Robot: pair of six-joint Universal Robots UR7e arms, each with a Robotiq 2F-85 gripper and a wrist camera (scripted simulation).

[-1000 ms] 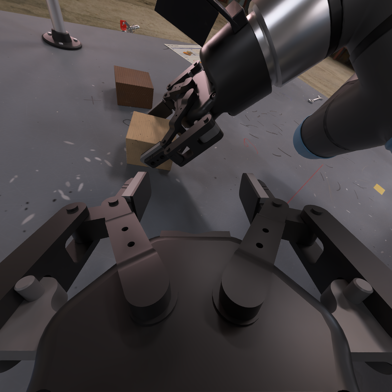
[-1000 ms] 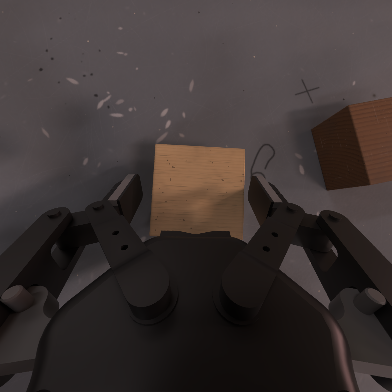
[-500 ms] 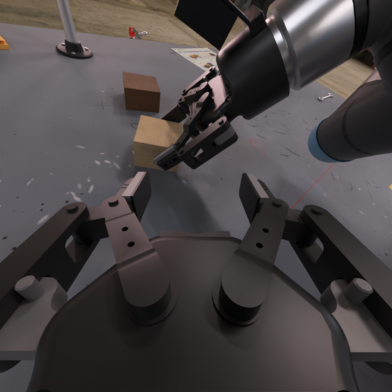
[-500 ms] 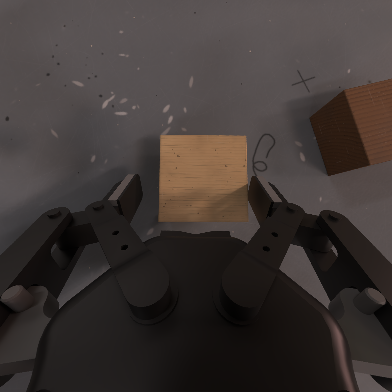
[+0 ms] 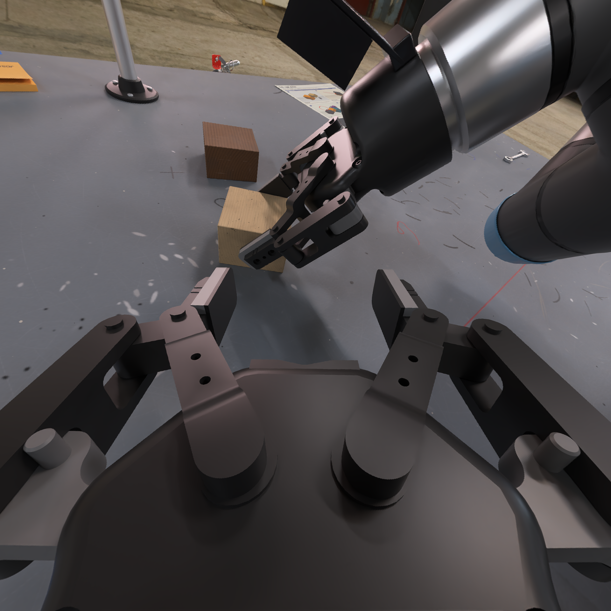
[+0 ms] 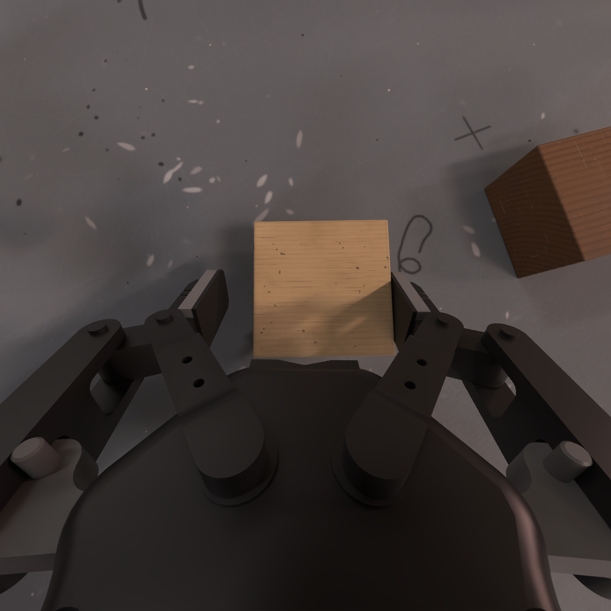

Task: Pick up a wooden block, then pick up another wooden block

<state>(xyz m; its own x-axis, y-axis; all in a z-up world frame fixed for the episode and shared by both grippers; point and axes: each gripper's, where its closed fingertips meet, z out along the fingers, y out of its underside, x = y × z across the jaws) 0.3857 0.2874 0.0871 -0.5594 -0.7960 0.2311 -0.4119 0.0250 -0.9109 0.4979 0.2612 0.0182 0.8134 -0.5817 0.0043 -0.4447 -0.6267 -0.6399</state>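
Pale block: the light tan wooden cube [image 6: 320, 287] sits flat on the grey scuffed tabletop [image 6: 297, 66], right between my right gripper's fingers.
Right gripper [image 6: 309, 307]: spread wide around it; one pad looks to be touching the cube's side, the other has a clear gap. Not clamped, I judge.
Left gripper [image 5: 302, 297]: wide, empty, hovering back from the blocks.
Progress: nothing lifted yet; I'm at the close-and-grip step on block one, block two untouched.
Second block: the dark brown wooden cube [image 5: 230, 155] rests near the pale one, apart from it.
Obstacles: my right arm [image 5: 463, 92] fills the left's path to the brown cube.
Surroundings: metal post on a round base [image 5: 127, 71], printed sheet [image 5: 314, 97], orange pad [image 5: 15, 79], all well clear.
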